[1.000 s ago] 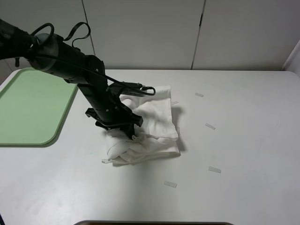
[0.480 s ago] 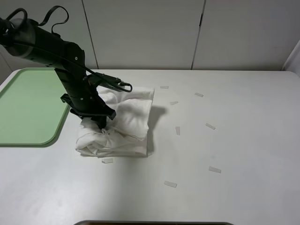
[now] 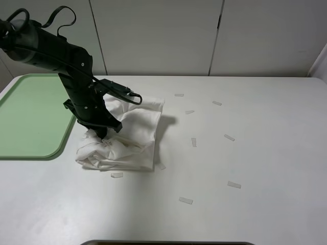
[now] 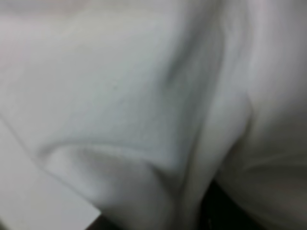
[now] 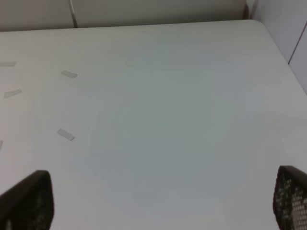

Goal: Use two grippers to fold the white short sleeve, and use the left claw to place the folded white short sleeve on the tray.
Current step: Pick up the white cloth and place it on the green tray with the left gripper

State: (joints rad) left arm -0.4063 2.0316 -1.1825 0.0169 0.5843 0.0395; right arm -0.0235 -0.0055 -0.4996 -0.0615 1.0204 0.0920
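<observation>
The white short sleeve (image 3: 135, 130) lies bunched and folded on the white table, just right of the pale green tray (image 3: 30, 112). My left gripper (image 3: 99, 133) reaches down into the shirt's left side, its jaws buried in the cloth and shut on it. White fabric (image 4: 144, 96) fills most of the left wrist view. The right gripper (image 5: 158, 199) is out of the exterior view; in its wrist view it stands open over bare table, with one fingertip (image 5: 26, 201) at each lower corner and nothing between them.
Several small white tape scraps lie on the table, among them one (image 3: 117, 175) just in front of the shirt, one (image 3: 185, 200) nearer the front edge and one (image 3: 229, 137) to the right. White cabinet doors stand behind the table.
The left arm has dragged the shirt leftward across the table toward the tray, most of the way in the first half second. The cloth is now more bunched at its left end.
</observation>
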